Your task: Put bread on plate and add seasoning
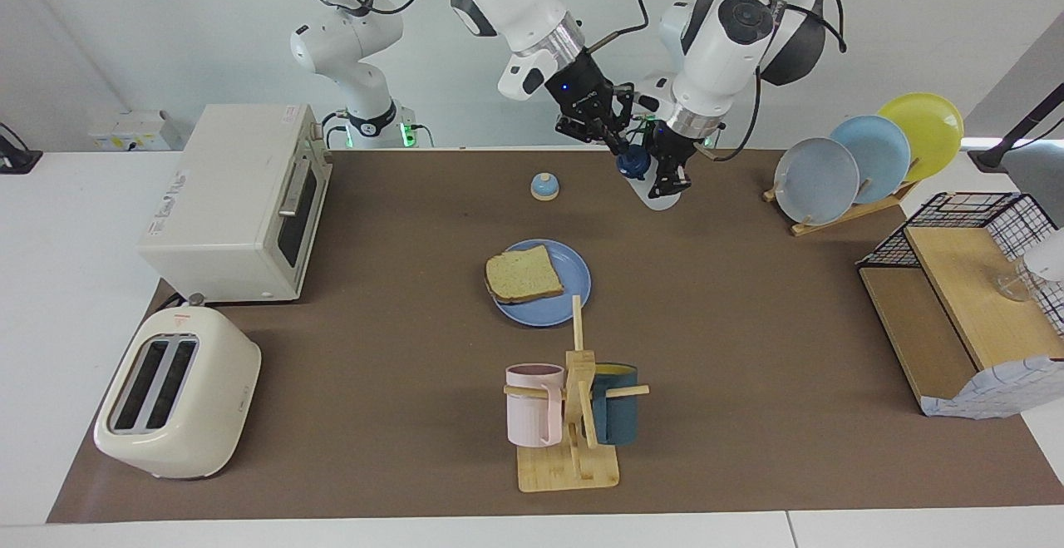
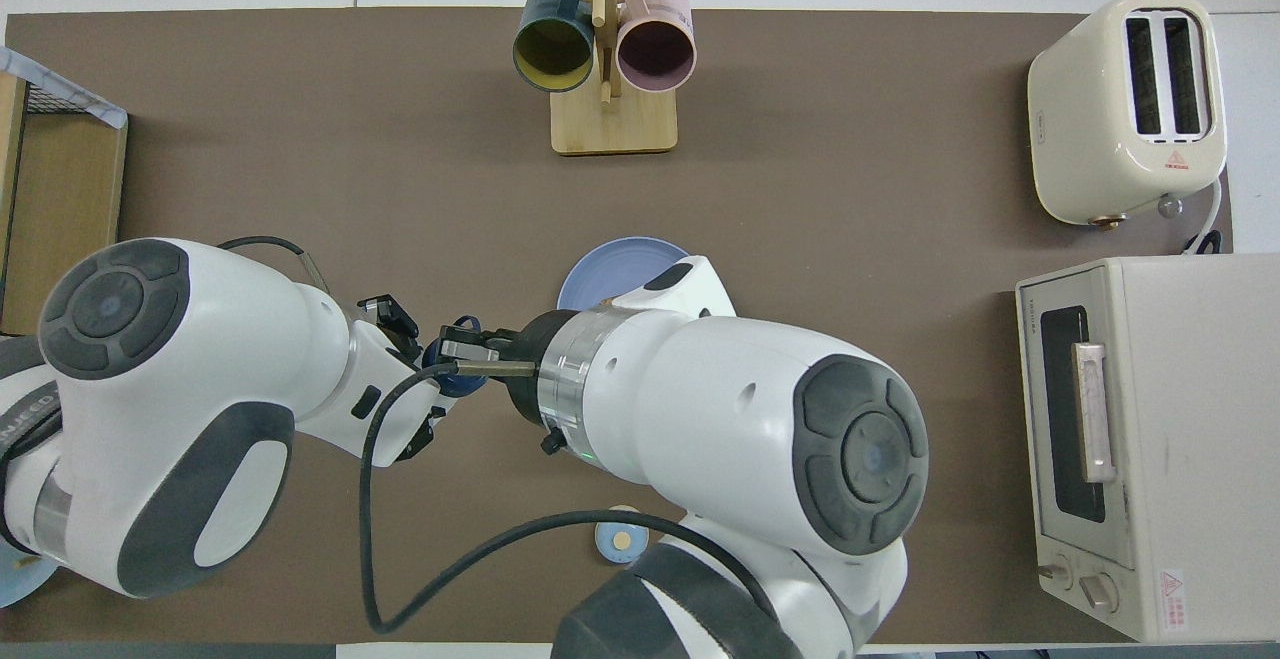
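Note:
The bread (image 1: 524,274) lies flat on the blue plate (image 1: 573,286) in the middle of the table. The seasoning bottle (image 1: 635,164), whitish with a navy cap, is tilted close to the robots' edge of the mat. My left gripper (image 1: 667,185) is shut on its body. My right gripper (image 1: 619,145) is right at the cap, touching or almost touching it. In the overhead view the cap (image 2: 452,379) shows between the left gripper (image 2: 425,379) and the right gripper (image 2: 470,357). There the right arm hides the bread, and only the plate's rim (image 2: 605,269) shows.
A blue-domed bell (image 1: 544,186) stands near the robots, beside the grippers. A mug tree (image 1: 573,415) with two mugs stands farther out than the plate. An oven (image 1: 241,203) and a toaster (image 1: 174,394) are at the right arm's end. A plate rack (image 1: 864,157) and a shelf (image 1: 956,315) are at the left arm's end.

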You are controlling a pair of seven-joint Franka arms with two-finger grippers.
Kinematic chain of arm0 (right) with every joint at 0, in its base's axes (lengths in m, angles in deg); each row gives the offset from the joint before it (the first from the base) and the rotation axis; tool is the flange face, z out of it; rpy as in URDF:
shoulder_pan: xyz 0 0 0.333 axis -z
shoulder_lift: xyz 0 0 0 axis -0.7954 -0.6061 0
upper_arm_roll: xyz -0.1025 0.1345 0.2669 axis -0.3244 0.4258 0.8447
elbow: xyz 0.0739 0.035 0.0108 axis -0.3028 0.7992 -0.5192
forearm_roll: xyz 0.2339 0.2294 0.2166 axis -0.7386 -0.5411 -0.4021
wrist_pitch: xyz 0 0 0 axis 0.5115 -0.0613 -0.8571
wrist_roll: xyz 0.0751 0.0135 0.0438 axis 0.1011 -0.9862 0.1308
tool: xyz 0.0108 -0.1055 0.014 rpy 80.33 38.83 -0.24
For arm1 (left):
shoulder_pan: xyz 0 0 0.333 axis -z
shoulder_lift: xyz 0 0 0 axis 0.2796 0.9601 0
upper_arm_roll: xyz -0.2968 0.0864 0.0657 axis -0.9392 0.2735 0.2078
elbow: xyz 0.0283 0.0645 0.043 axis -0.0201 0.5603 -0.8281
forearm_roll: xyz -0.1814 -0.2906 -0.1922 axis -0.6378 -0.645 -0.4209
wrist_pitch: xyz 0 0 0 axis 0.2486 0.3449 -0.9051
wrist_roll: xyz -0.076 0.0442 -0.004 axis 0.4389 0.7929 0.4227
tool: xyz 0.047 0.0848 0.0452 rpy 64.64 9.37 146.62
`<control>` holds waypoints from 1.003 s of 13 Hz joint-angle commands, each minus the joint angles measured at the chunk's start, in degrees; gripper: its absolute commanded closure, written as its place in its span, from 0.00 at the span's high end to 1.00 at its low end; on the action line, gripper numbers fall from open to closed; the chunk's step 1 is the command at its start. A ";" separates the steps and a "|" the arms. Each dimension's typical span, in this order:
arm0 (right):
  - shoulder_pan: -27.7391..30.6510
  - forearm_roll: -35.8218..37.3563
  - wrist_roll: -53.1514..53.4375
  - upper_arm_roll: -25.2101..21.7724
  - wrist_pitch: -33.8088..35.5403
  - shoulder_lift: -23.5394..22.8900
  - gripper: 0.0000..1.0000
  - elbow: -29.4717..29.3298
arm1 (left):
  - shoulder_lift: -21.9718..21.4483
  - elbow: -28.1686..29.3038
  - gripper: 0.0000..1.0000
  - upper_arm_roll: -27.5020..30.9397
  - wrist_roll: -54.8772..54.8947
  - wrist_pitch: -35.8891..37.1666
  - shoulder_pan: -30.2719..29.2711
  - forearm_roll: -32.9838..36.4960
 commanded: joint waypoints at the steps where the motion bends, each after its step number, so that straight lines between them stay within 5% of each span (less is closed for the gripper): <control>1: 0.67 -0.04 5.34 0.17 -1.37 -0.16 0.00 -0.31 | -1.88 1.40 0.00 0.28 0.44 0.07 0.80 -0.06; 5: 0.93 -3.36 11.17 0.08 -8.85 -0.69 0.00 0.04 | -1.88 1.40 0.00 0.28 0.18 0.25 0.80 -0.06; 13: 1.28 -4.88 13.10 0.08 -10.96 -0.78 0.00 0.22 | -1.88 1.40 0.00 -0.07 -0.26 0.69 0.80 2.30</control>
